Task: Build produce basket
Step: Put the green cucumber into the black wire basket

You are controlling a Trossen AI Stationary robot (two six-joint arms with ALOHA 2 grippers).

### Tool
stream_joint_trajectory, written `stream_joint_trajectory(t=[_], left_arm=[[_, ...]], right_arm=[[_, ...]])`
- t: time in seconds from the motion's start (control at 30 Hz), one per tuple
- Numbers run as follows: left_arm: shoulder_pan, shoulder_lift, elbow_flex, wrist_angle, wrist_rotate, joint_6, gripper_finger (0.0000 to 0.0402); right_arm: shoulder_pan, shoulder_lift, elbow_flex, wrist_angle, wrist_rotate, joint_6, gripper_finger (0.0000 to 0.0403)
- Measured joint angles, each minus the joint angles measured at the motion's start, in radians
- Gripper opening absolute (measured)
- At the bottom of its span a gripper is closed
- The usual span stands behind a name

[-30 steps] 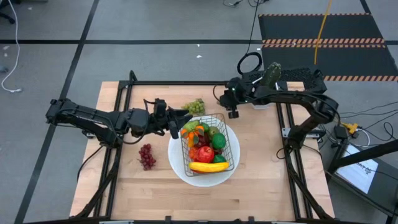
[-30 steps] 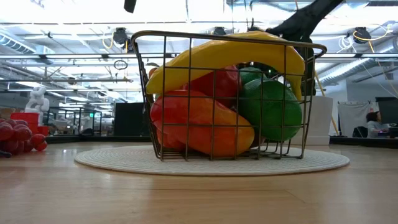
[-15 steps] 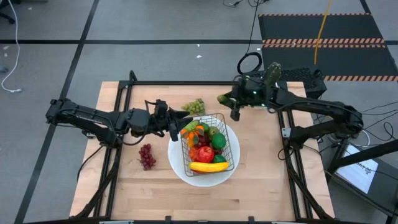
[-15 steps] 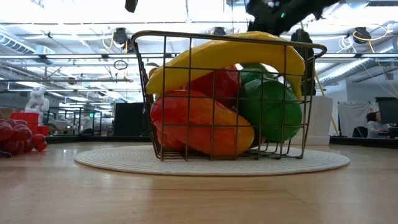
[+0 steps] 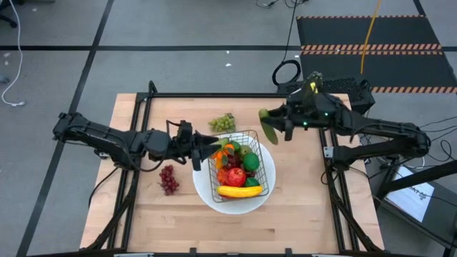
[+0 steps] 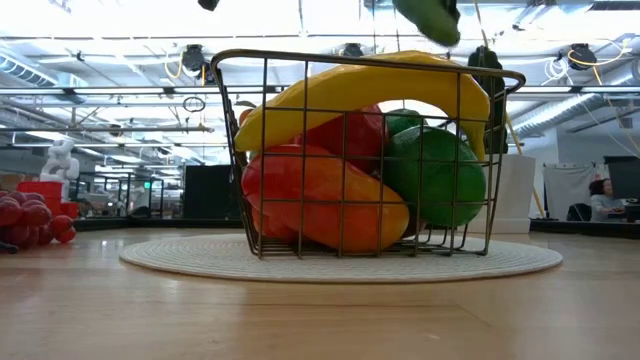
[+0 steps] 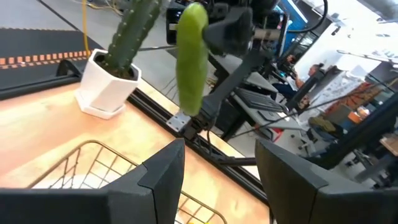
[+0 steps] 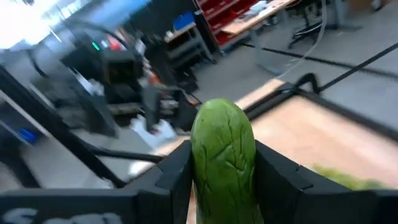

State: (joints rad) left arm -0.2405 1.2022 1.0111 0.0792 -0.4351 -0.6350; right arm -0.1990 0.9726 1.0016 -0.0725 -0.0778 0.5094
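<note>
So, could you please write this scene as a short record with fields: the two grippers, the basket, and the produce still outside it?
right gripper: shut on the cucumber, lifted above the table, beside the basket's far right corner
left gripper: open, at the basket's left rim, holding nothing
basket: stands on the white plate, filled with banana, red apple, other produce
green grapes: on the table behind the basket
purple grapes: on the table left of the plate
cactus pot: far right corner of the table

Bright overhead lights, blurred right wrist view
</note>
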Motion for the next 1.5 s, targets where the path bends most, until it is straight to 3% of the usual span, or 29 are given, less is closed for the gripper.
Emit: stream_joint_trajectory(t=[0.2, 0.33, 0.53, 1.0, 1.5], left_arm=[[-0.032, 0.000, 0.000, 0.000, 0.000, 0.002, 0.0195], [-0.043, 0.000, 0.000, -0.002, 0.000, 0.003, 0.0195], [-0.043, 0.000, 0.000, -0.002, 0.000, 0.002, 0.0195], [-0.045, 0.000, 0.000, -0.001, -0.001, -0.071, 0.0195], [-0.046, 0.000, 0.000, -0.001, -0.003, -0.048, 0.0195]], right_arm=[[0.055, 0.004, 0.000, 0.085, 0.006, 0.220, 0.0133], [0.091, 0.022, 0.000, 0.169, 0.076, 0.341, 0.0133], [0.136, 0.036, 0.000, 0.275, 0.160, 0.406, 0.0133], [0.175, 0.037, 0.000, 0.313, 0.158, 0.188, 0.0133], [0.175, 0.036, 0.000, 0.364, 0.156, -0.134, 0.0133]])
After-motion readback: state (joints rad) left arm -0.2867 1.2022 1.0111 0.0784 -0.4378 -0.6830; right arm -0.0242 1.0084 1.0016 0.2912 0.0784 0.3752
